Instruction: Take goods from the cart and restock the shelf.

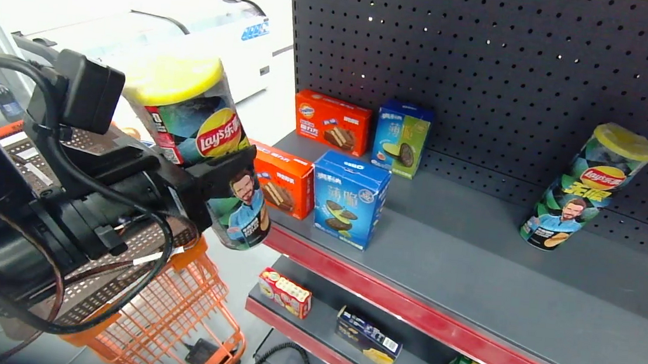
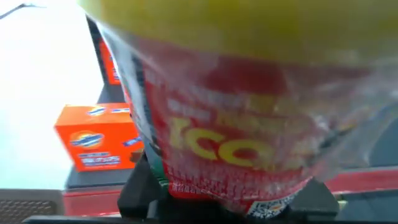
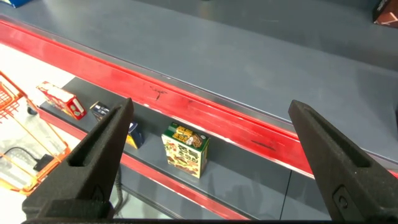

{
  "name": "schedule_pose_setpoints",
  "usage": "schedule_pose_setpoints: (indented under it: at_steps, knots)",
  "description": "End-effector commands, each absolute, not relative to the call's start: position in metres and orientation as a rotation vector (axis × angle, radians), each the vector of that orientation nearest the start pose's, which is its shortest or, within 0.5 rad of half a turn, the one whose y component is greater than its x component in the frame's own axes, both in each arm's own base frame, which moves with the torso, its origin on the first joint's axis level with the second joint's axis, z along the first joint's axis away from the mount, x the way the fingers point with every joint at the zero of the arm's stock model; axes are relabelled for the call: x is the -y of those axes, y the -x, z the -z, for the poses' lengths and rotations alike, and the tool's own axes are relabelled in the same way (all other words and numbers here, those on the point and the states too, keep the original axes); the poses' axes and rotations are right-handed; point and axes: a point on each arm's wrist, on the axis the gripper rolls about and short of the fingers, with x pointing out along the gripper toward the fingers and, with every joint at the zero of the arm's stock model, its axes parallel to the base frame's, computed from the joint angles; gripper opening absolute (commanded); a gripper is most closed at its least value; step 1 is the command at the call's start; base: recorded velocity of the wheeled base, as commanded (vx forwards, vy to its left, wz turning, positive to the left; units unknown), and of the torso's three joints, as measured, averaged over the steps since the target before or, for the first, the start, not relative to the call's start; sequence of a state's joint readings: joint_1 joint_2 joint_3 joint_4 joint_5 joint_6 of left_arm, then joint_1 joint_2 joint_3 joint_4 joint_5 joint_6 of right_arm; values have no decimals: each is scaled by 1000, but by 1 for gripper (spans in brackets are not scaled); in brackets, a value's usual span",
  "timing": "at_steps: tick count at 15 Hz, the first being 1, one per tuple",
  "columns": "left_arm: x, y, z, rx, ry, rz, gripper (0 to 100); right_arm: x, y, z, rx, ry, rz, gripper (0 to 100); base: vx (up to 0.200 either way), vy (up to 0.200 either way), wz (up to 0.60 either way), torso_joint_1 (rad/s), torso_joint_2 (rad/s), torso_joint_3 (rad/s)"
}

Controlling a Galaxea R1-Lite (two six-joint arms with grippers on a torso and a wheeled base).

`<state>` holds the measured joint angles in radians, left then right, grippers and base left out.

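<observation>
The left gripper (image 1: 214, 177) is clamped on the chip can (image 1: 197, 118), which stands near upright above the cart (image 1: 172, 309). Bare shelf (image 1: 468, 277) lies toward three o'clock. The right gripper (image 3: 211, 106) hangs with fingers spread.

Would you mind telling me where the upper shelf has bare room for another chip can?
The widest bare stretch of the grey shelf lies between the front blue cookie box and the standing chip can. The left end, around the orange boxes, is crowded.
</observation>
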<state>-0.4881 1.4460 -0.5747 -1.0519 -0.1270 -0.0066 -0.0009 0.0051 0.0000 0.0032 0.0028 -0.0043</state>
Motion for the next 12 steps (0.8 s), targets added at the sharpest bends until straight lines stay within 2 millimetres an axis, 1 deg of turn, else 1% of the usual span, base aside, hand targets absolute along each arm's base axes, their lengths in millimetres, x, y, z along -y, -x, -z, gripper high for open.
schedule_pose_setpoints:
  at_steps: [1, 5, 6, 8, 9, 11, 12]
  knots:
    - [116, -200, -225, 163, 39, 642, 0, 0, 22, -75, -9, 5, -2, 100, 0, 0, 0, 0, 0, 0]
    - [120, -196, -223, 147, 32, 748, 0, 0, 22, -75, -8, 5, -3, 100, 0, 0, 0, 0, 0, 0]
    - [129, -196, -224, 149, 34, 789, 0, 0, 22, -75, -8, 5, -3, 100, 0, 0, 0, 0, 0, 0]
    - [135, -199, -224, 149, 37, 805, 0, 0, 22, -75, -8, 5, -3, 100, 0, 0, 0, 0, 0, 0]
    - [143, -195, -219, 131, 42, 842, 0, 0, 22, -75, -8, 5, -3, 100, 0, 0, 0, 0, 0, 0]
    - [151, -187, -217, 104, 57, 894, 0, 0, 22, -75, -8, 5, -3, 100, 0, 0, 0, 0, 0, 0]
    - [152, -186, -215, 90, 58, 902, 0, 0, 22, -76, -9, 8, -11, 100, 0, 0, 0, 0, 0, 0]
